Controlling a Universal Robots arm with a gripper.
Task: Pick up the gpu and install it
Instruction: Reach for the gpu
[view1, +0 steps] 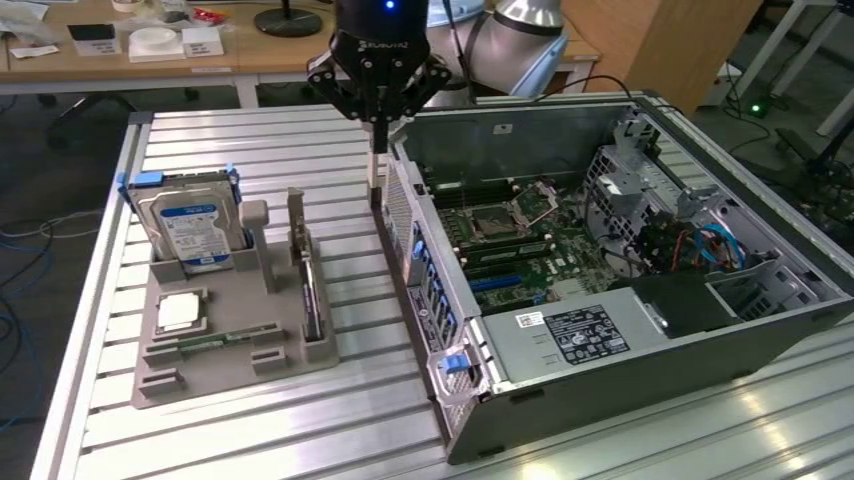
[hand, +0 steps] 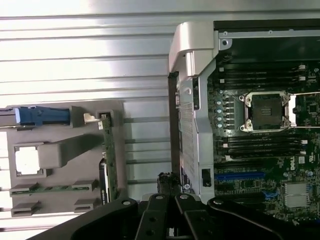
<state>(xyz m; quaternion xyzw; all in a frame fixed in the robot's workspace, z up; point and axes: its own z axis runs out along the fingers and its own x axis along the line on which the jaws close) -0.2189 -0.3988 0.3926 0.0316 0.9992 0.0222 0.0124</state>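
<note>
The gpu (view1: 311, 290) stands on its edge in a slot of the grey holder (view1: 227, 370), its pale bracket end pointing up and away. In the wrist view the gpu (hand: 106, 160) shows its green board edge in the holder (hand: 60, 150). My gripper (view1: 380, 148) hangs fingers-down above the rear wall of the open computer case (view1: 747, 170), to the exterior view's right of the holder and apart from the gpu. Its fingers meet with nothing between them. The wrist view has the gripper (hand: 170, 182) over the gap between holder and case.
The holder also carries a silver hard drive (view1: 187, 225), a processor (view1: 180, 312) and a memory stick (view1: 214, 340). Inside the case lie the motherboard (view1: 521, 230), blue slots (view1: 514, 283) and a power supply (view1: 587, 335). A cluttered desk (view1: 160, 45) stands behind the ribbed metal table.
</note>
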